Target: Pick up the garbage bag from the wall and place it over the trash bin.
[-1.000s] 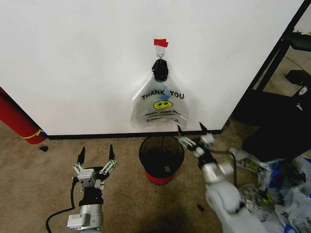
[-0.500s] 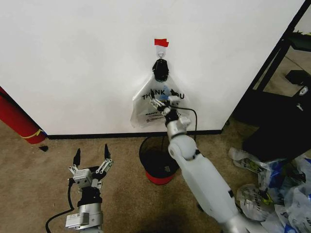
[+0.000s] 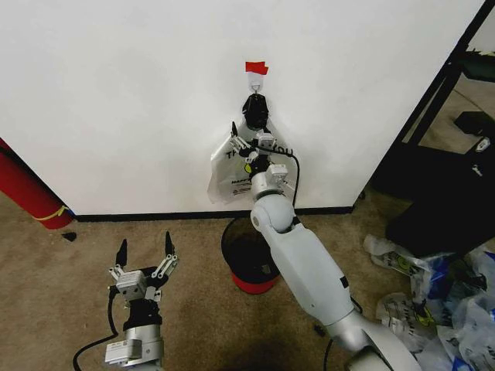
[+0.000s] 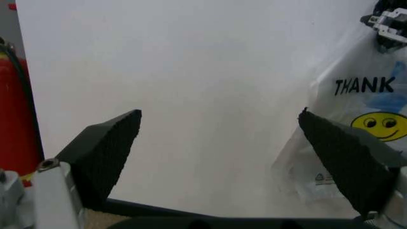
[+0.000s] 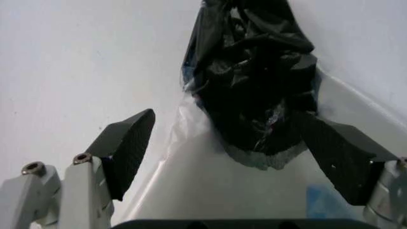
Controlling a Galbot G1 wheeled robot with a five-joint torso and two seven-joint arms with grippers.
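The garbage bag hangs on the wall from a hook, above the trash bin. The right gripper is wide open just below its dark bunched neck, probably not touching. The thin, slippery film suits gripping there. The left gripper waits open, low.

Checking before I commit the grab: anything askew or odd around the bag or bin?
Nothing stands out. The garbage bag hangs from its hook on the wall, the trash bin stands upright below, and the open right gripper sits at the bag's dark bunched top.
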